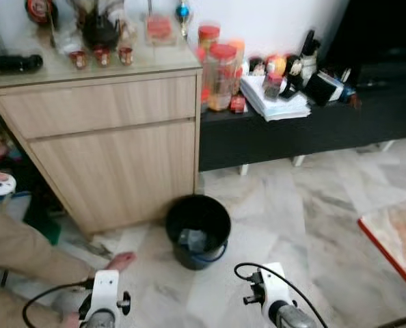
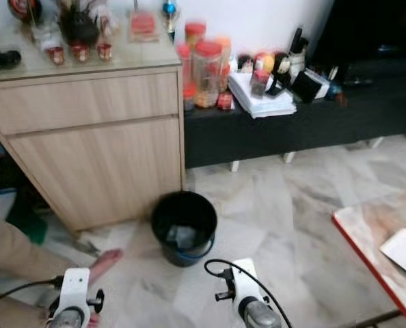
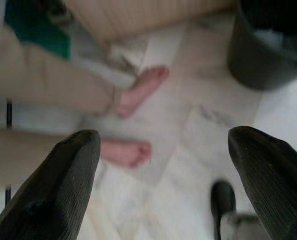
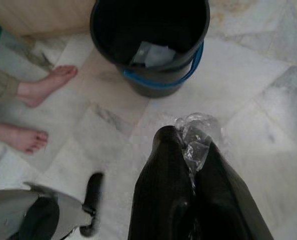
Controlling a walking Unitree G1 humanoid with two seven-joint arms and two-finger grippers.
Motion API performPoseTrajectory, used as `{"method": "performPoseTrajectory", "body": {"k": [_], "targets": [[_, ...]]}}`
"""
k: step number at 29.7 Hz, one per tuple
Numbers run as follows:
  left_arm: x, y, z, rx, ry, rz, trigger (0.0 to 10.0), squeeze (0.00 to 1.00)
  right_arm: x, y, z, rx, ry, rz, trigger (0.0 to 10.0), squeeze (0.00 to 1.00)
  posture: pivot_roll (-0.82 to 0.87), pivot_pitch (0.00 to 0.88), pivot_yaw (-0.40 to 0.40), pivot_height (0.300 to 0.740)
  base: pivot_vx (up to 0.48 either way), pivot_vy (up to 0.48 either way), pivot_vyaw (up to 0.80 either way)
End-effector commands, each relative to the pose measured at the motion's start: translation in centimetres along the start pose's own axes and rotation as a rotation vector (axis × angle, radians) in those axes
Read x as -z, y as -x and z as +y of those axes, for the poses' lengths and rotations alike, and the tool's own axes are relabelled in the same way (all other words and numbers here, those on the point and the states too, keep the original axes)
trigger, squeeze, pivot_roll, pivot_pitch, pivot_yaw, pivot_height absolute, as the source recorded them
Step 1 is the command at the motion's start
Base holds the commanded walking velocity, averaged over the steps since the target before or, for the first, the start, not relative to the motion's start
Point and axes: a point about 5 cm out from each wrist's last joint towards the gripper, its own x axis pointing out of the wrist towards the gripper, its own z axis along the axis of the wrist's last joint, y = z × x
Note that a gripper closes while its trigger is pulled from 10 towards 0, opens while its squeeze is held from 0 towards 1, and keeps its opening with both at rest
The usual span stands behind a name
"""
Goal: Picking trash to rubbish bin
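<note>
A black rubbish bin (image 1: 197, 231) with a blue handle stands on the marble floor by the wooden cabinet, with a pale scrap of trash (image 4: 151, 54) inside. My right gripper (image 4: 191, 147) is shut on a crumpled clear plastic wrapper (image 4: 196, 132), held low a short way in front of the bin (image 4: 151, 45). My left gripper (image 3: 163, 150) hangs open over the floor, nothing between its fingers. Both wrists show at the bottom of the eye views, left wrist (image 1: 104, 304) and right wrist (image 1: 275, 301).
A person is at the left, bare feet (image 3: 138, 92) close to my left gripper. A wooden cabinet (image 1: 107, 143) and a low black shelf (image 1: 305, 126) with jars and papers line the wall. A red-edged table stands at the right.
</note>
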Motion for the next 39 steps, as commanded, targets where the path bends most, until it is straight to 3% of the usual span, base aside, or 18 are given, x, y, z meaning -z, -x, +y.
{"method": "performPoseTrajectory", "body": {"k": [1, 5, 17, 27, 31, 39], "targets": [[0.4, 0.2, -0.9, 0.025, -0.004, 0.017, 10.0, 0.0, 0.3, 0.3, -0.7, 0.01, 0.016, 0.008, 10.0, 0.0, 0.04, 0.05, -0.022, 0.74, 0.48, 0.0, 0.8], [0.4, 0.2, -0.8, 0.025, -0.005, 0.016, 10.0, 0.0, 0.3, 0.2, -0.7, 0.013, 0.008, 0.006, 10.0, 0.0, 0.04, 0.049, -0.023, 0.74, 0.48, 0.0, 0.8], [0.3, 0.2, -1.1, 0.041, -0.031, 0.006, 10.0, 0.0, -0.5, 0.1, -0.5, -0.009, 0.016, -0.023, 10.0, 0.0, 0.05, 0.059, -0.031, 0.74, 0.48, 0.0, 0.0], [-4.5, -0.2, -3.2, 0.151, -0.065, -0.238, 10.0, 0.0, -5.3, -0.7, 1.0, -0.154, 0.095, -0.209, 10.0, 0.0, 0.05, 0.07, -0.029, 0.74, 0.259, 0.0, 0.0], [-4.8, -0.1, -3.5, 0.167, -0.08, -0.257, 10.0, 0.0, -5.6, -0.8, 1.2, -0.175, 0.092, -0.22, 10.0, 0.0, 0.05, 0.074, -0.029, 0.74, 0.0, 0.0, 0.0], [-5.3, 0.0, -4.2, 0.202, -0.099, -0.283, 10.0, 0.0, -6.1, -0.8, 3.2, -0.367, 0.092, -0.211, 10.0, 0.0, 0.06, 0.082, -0.034, 0.74, 0.0, 0.0, 0.0]]}}
